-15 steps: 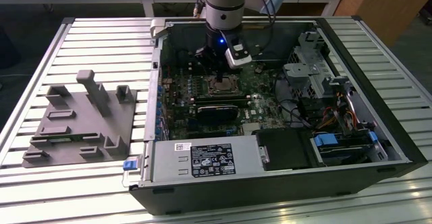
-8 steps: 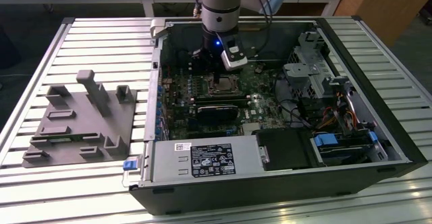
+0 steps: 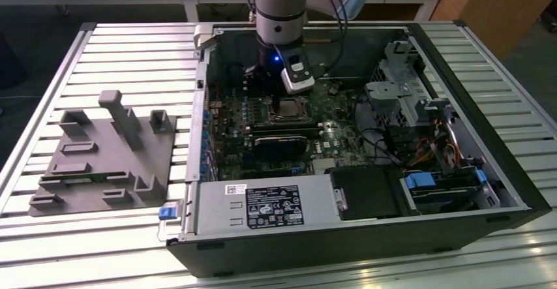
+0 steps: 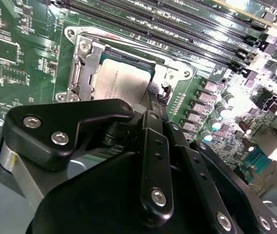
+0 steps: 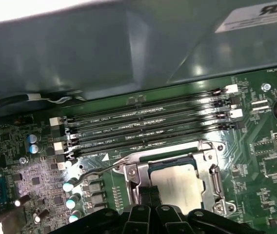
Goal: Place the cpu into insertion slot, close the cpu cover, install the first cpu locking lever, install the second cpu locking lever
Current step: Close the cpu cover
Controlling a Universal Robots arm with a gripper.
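Standing at the edge of the cover (image 5: 211, 170), the gripper (image 5: 149, 195) has its jaws together; the cpu (image 5: 177, 185) lies just ahead, seated in the slot (image 5: 173, 165).

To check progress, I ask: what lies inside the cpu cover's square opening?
In the first wrist view, the grey top of the cpu fills the opening of the cpu cover. The insertion slot under the chip is covered, and the gripper hides one edge of the opening.
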